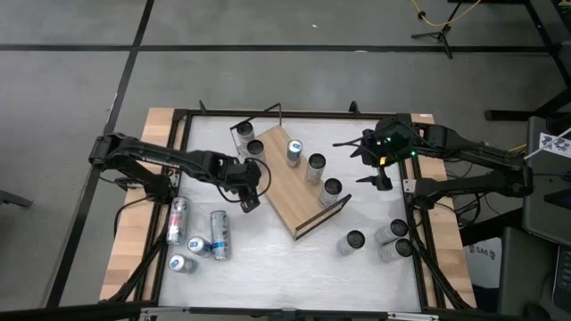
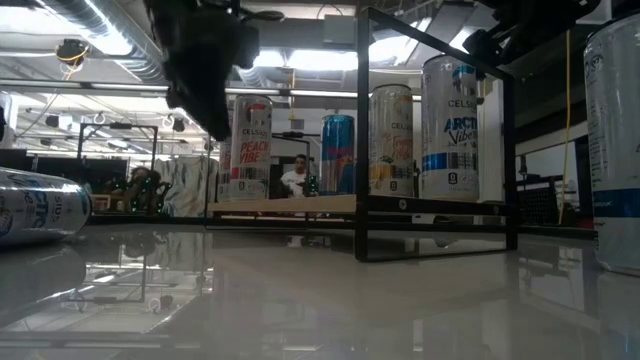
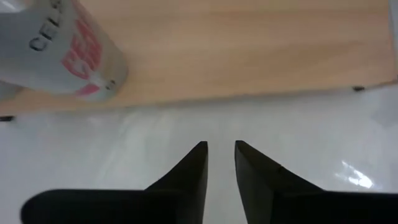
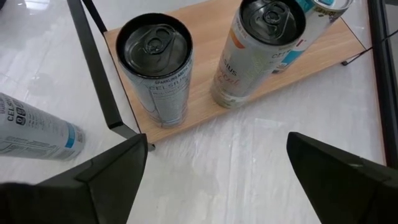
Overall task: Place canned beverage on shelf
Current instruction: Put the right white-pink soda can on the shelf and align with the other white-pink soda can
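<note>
- Left pincer (image 1: 251, 181) hangs just beside the shelf (image 1: 281, 183), fingers (image 3: 193, 171) nearly together with a slim gap, pinching nothing.
- Right pincer (image 1: 364, 156) waits near the shelf's other side, spread wide, empty.
- Shelf lies askew mid-worktop (image 1: 285, 267), five cans (image 1: 316, 168) upright on it.
- More cans (image 1: 219, 234) lie loose on the worktop.

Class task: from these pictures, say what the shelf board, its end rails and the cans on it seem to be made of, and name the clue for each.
Shelf board: likely matte wood, light-brown grain. End rails: thin black metal rod, probably painted. Cans: likely aluminium, shiny pull-tab tops.
</note>
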Available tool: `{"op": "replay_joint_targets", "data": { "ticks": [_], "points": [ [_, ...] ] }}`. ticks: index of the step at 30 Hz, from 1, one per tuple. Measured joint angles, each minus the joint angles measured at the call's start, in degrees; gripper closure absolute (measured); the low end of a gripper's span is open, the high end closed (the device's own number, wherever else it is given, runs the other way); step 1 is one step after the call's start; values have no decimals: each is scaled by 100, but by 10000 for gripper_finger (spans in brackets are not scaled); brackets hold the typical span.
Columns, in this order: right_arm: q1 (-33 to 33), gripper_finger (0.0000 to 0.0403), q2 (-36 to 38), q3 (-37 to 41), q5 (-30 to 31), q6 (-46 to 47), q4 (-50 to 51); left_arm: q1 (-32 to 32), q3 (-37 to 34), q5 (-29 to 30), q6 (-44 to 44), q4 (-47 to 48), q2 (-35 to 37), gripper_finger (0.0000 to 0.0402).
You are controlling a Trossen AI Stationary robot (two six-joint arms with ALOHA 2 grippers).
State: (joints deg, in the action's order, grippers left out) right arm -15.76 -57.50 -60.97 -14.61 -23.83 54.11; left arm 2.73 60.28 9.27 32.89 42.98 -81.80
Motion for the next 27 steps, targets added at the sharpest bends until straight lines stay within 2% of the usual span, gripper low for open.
{"op": "replay_joint_targets", "data": {
  "ticks": [7,14,18,27],
  "points": [
    [0,24,-1,0,0,0,-1,1,-332,1015,256,-913,2,363],
    [-1,24,-1,0,0,0,-1,1,-645,1274,585,-1057,2,398],
    [-1,24,1,0,0,0,-1,1,-810,1607,884,-1051,2,399],
    [-1,24,1,0,0,0,-1,-15,-864,2459,922,-1168,2,401]
  ]
}}
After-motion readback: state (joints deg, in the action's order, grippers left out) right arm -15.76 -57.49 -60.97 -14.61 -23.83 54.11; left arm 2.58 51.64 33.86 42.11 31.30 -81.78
